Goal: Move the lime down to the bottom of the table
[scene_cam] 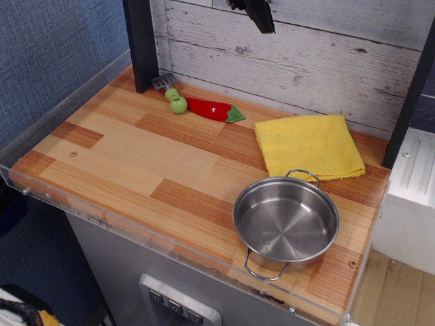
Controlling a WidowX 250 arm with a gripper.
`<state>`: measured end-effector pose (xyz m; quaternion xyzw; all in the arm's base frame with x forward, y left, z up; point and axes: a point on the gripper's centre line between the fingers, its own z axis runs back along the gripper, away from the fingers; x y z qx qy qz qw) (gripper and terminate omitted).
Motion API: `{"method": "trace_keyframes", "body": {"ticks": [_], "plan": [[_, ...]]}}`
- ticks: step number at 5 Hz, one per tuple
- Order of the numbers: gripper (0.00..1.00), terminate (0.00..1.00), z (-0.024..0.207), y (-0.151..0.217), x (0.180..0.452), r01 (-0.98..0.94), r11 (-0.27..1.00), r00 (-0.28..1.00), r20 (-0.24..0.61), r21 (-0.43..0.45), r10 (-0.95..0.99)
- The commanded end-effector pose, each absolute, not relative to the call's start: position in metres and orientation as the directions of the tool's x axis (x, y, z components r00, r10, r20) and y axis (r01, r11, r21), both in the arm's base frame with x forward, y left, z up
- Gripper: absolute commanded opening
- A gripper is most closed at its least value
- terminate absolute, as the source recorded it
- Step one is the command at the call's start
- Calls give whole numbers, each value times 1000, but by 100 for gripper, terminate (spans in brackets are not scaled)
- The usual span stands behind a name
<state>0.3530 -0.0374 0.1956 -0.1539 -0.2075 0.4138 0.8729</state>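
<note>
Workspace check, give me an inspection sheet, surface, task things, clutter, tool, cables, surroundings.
Surface: wooden table with clear acrylic rim, middle bare.
Job's things: lime at the far edge, touching the red chili pepper.
Clutter: yellow cloth far right; steel pot near right, empty; small grey item behind the lime.
Tool: dark tip at the top edge, high above the table; state unclear.
Cables: nothing seen.
Surroundings: whitewashed plank backdrop, blue wall left.
</note>
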Motion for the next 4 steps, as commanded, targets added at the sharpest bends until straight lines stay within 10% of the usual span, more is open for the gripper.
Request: {"method": "trace_keyframes", "body": {"ticks": [1,4], "plan": [[100,0,196,-37,353,-659,610,571,235,-440,786],[100,0,177,42,363,-800,436,371,231,-411,899]]}}
